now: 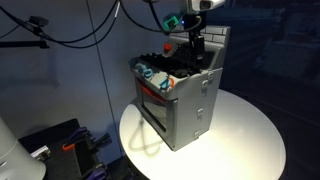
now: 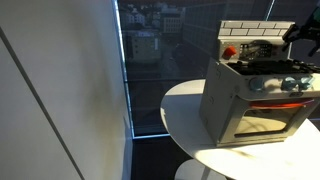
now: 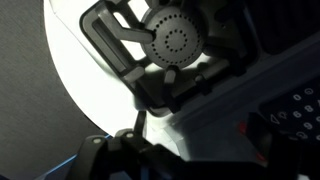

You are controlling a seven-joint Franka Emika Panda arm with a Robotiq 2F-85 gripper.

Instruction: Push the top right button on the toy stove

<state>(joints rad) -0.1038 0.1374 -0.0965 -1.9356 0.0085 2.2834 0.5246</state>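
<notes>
The toy stove (image 1: 185,100) stands on a round white table (image 1: 255,135), a bit toward the nine o'clock side of the tabletop in an exterior view. Its orange-trimmed oven door (image 1: 152,112) faces about seven o'clock there, with the blue-teal knobs (image 1: 155,76) lined up just above it. The gripper (image 1: 197,47) comes down from twelve o'clock over the back of the stove top, close to the rear wall. From here it is only a dark shape, and I cannot tell whether its fingers are spread or pressed together, or whether they touch the stove.

In an exterior view the stove (image 2: 250,90) sits at three o'clock in the picture, brick-pattern back wall (image 2: 250,30) up top. The gripper (image 2: 303,30) is a dark lump at the wall's two o'clock corner. A tall window (image 2: 150,60) with buildings outside is off at nine o'clock from the stove.

The wrist view is dim: a round black burner (image 3: 176,42) at twelve o'clock, and a dark panel (image 3: 295,115) with small white marks at four o'clock
</notes>
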